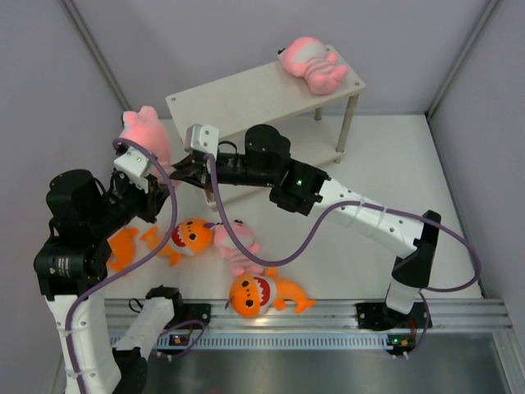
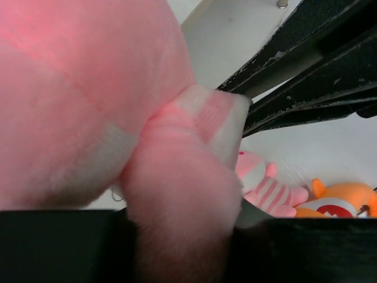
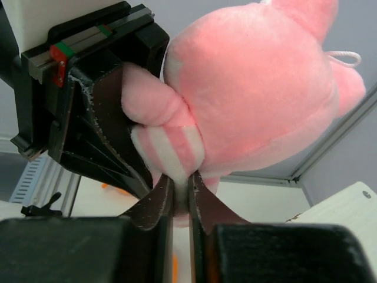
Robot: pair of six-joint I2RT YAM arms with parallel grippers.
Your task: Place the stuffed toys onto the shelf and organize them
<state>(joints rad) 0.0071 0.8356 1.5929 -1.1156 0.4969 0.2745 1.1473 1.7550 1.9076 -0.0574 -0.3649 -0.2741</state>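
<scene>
My left gripper and my right gripper are both shut on one pink toy, held in the air left of the shelf. In the left wrist view the toy fills the left half of the frame, with a limb between the jaws of the left gripper. In the right wrist view my right gripper pinches its striped belly. A second pink toy lies on the shelf's top right. On the table lie a third pink toy and three orange sharks.
The right arm stretches leftward in front of the shelf's lower tier. Grey walls close the back and sides. A metal rail runs along the near edge. The shelf's corner shows in the right wrist view.
</scene>
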